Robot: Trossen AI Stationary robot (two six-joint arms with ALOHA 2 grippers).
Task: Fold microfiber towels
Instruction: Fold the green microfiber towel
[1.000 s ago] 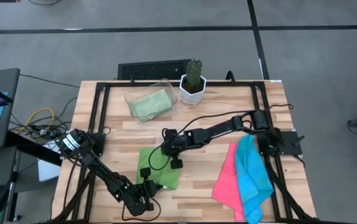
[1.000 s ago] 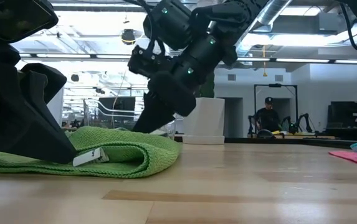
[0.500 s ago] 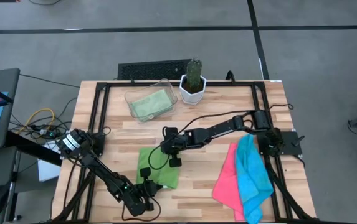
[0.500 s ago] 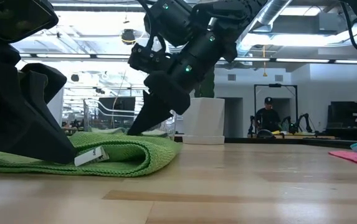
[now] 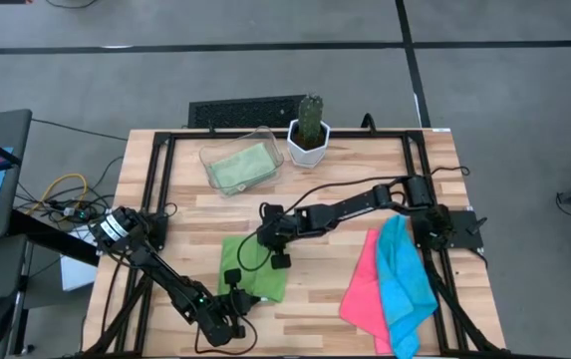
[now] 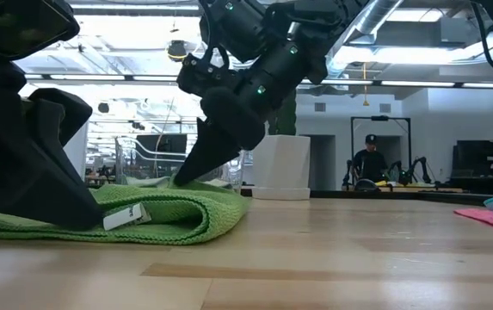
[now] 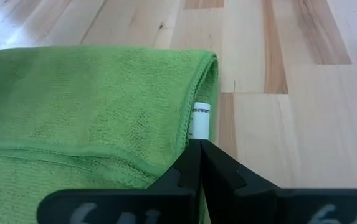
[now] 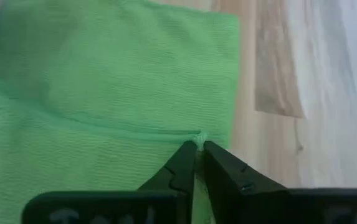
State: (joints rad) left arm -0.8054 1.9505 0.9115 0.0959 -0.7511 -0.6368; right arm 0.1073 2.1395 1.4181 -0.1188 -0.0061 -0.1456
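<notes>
A bright green towel (image 5: 255, 269) lies folded over on the wooden table, its rounded fold (image 6: 229, 211) toward the right in the low view. A white tag (image 7: 198, 118) sticks out at its near corner. My left gripper (image 7: 200, 149) is shut at that near corner (image 5: 241, 298). My right gripper (image 8: 197, 148) stands at the towel's far edge (image 5: 260, 242). Its fingers are a narrow slit apart, and the tip of the folded-over corner sits in the slit. Both grippers reach down to the towel's top. My left gripper pinches the towel's hemmed corner (image 7: 187, 146) right beside the white tag, between its two fingers. The fingers slant down from the table's near left side. The towel lies flat on the table under them. My right gripper's fingertips (image 8: 184, 155) touch the folded-over corner's tip (image 8: 198, 138), which shows in the narrow gap between them. They slant down from the far right side. The corner lies on the towel's lower layer.
A clear tray (image 5: 262, 139) with a pale green towel stands at the back. A potted cactus (image 5: 308, 135) stands beside it. A pink towel (image 5: 363, 289) and a cyan towel (image 5: 405, 279) lie at the right. Bare wood lies between them and the green towel.
</notes>
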